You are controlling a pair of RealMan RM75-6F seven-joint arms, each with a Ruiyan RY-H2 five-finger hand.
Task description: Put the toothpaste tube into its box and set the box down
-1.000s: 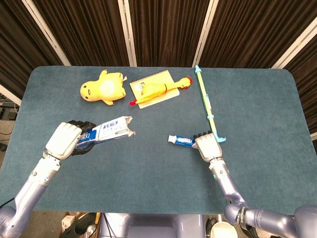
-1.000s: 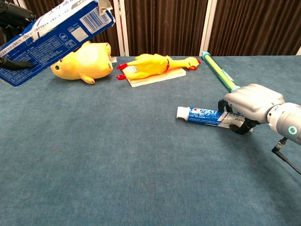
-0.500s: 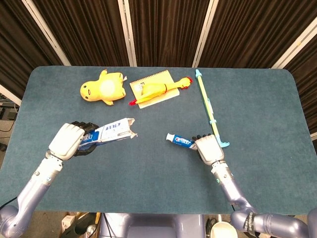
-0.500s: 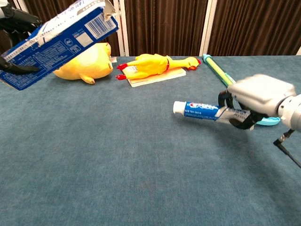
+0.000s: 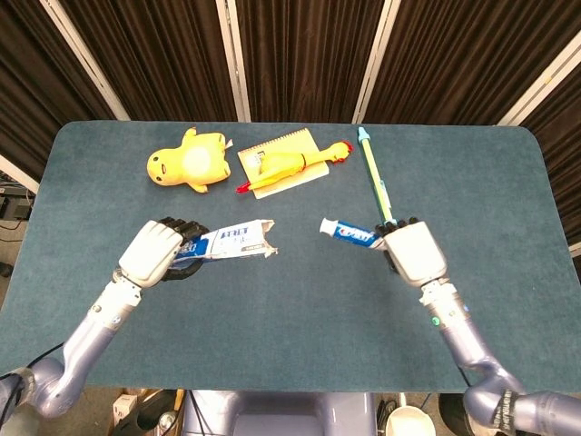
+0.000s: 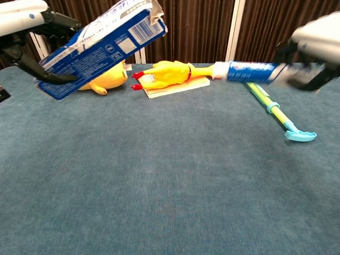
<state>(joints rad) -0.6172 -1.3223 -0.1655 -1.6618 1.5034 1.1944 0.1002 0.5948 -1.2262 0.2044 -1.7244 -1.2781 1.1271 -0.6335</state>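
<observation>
My left hand (image 5: 156,251) (image 6: 24,16) grips the blue and white toothpaste box (image 5: 231,242) (image 6: 103,45) and holds it in the air, its torn open end pointing right. My right hand (image 5: 415,254) (image 6: 314,45) holds the toothpaste tube (image 5: 349,232) (image 6: 249,71) by its tail end. The tube is lifted off the table and lies level, its white cap pointing left toward the box's open end. A gap of bare air separates cap and box.
A yellow plush duck (image 5: 189,165) (image 6: 101,77) lies at the back left. A rubber chicken (image 5: 292,165) (image 6: 172,73) rests on a yellow notepad (image 5: 272,153). A long teal and green stick (image 5: 374,177) (image 6: 271,105) lies on the right, under the tube.
The right hand has lifted the tube off the table and carried it almost straight up. The left hand has brought the box rightward, nearer the tube.
</observation>
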